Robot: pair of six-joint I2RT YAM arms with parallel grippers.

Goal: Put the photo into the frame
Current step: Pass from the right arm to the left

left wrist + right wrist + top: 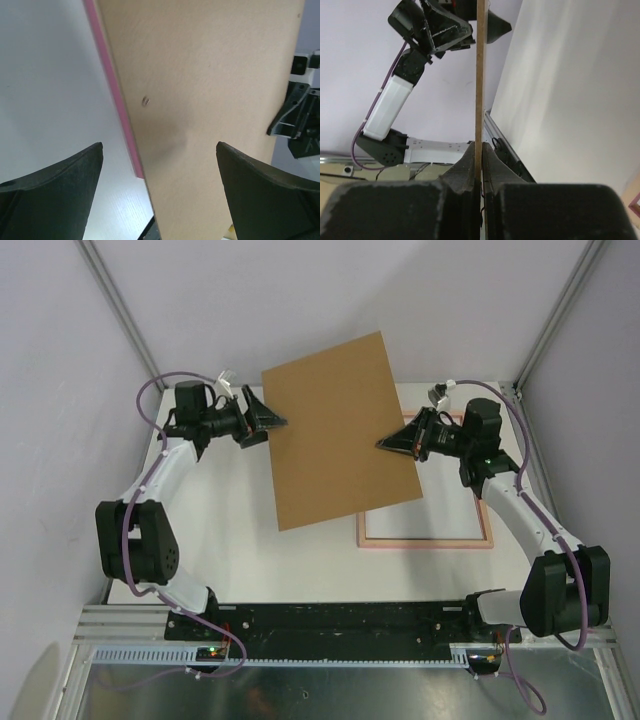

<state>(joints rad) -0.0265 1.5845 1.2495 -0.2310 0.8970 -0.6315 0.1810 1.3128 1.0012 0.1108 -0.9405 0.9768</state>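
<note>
A plain brown backing board [335,430] hangs tilted above the table. My right gripper [385,444] is shut on its right edge, and the right wrist view shows the board edge-on [479,75] pinched between the fingers [470,165]. At the board's left edge my left gripper [270,420] stands open, its fingers [60,185] wide apart and off the board [210,90]. The pink frame [425,543] lies flat on the table at right, partly under the board. Its inside is white. I cannot tell whether that is the photo's back; no sunflower print shows.
White table [230,540] with grey walls on three sides and metal corner posts [120,315]. A black rail [340,620] runs along the near edge between the arm bases. The frame's pink edge [112,85] shows beside the board in the left wrist view.
</note>
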